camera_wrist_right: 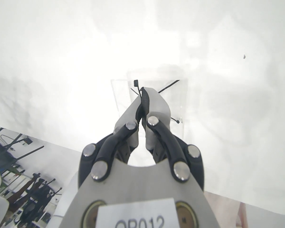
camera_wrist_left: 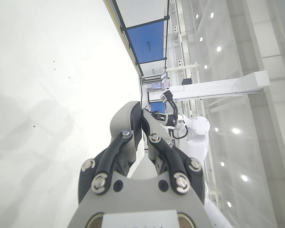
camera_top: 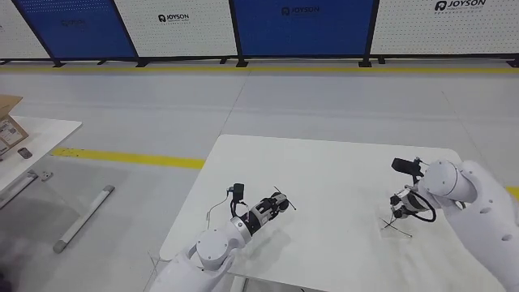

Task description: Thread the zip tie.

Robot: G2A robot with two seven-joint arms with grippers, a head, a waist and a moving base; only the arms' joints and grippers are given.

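- A black plastic zip tie with a square head point(camera_wrist_right: 135, 83) is pinched between the pads of the right gripper point(camera_wrist_right: 142, 94). The jaws are pressed fully together on its strap, and the head stands just past the fingertips.
- Directly beneath that gripper, loose black zip ties point(camera_wrist_right: 169, 86) are laid crossed on a clear rectangular plastic sheet point(camera_wrist_right: 184, 100). Whether the held tie touches them cannot be told.
- In the top view, the right gripper point(camera_top: 396, 209) is seen low over the near right part of the white table point(camera_top: 324, 166), with the crossed ties on the surface just beside it.
- A second thin black zip tie point(camera_top: 285, 199) is seen as a fine line across the tip of the left gripper point(camera_top: 279, 203), at the near left part of the table.
- In the left wrist view, the left gripper point(camera_wrist_left: 141, 113) is shown with its ribbed pads closed against each other and only a sliver of black strap visible at the tip.
- The two grippers are kept well apart, with bare tabletop between them.
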